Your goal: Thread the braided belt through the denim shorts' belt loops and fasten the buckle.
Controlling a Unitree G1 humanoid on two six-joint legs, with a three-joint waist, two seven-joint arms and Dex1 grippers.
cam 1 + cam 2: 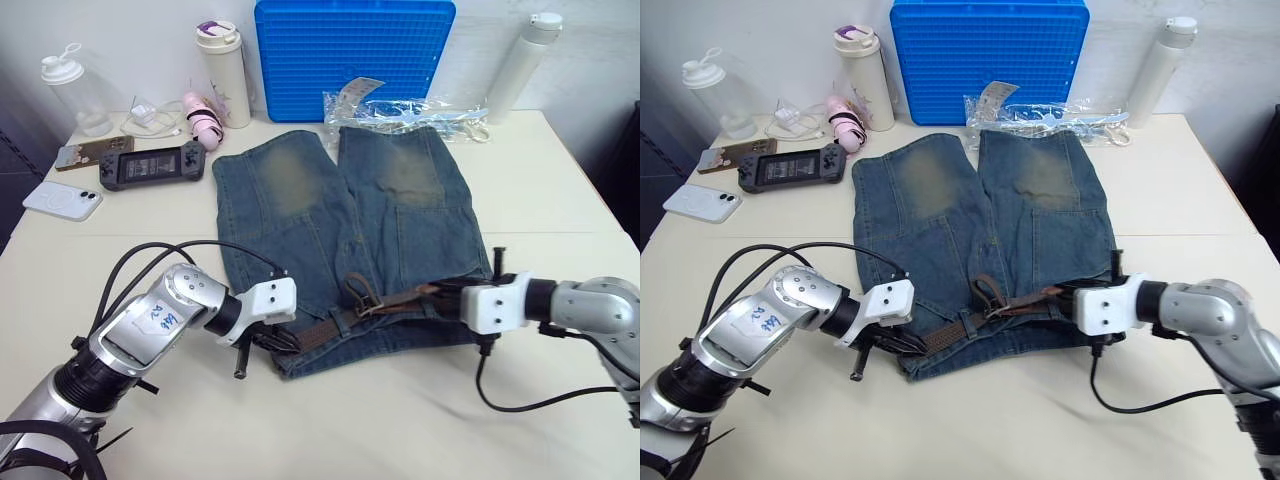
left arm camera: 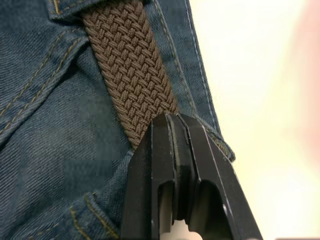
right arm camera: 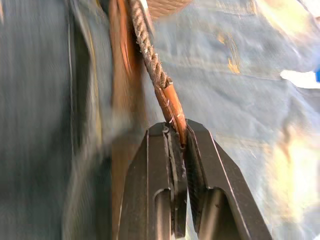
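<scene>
The denim shorts (image 1: pixel 340 200) lie flat in the middle of the table, waistband toward me. The braided belt (image 1: pixel 395 300) runs along that waistband and bulges up in a small loop near the middle. My left gripper (image 1: pixel 270 340) sits at the waistband's left end, shut on the belt's brown weave (image 2: pixel 130 65), which comes out from under a denim belt loop (image 2: pixel 70 7). At the waistband's right end, my right gripper (image 1: pixel 450 290) is shut on the belt's smooth brown tip (image 3: pixel 172 107). The buckle shows beside the small loop.
A blue grid board (image 1: pixel 355 55) leans on the back wall, with a clear plastic bag (image 1: pixel 410 110) before it. A white bottle (image 1: pixel 525 60) stands back right. At back left are a tumbler (image 1: pixel 222 70), a game console (image 1: pixel 152 165) and a phone (image 1: pixel 62 200).
</scene>
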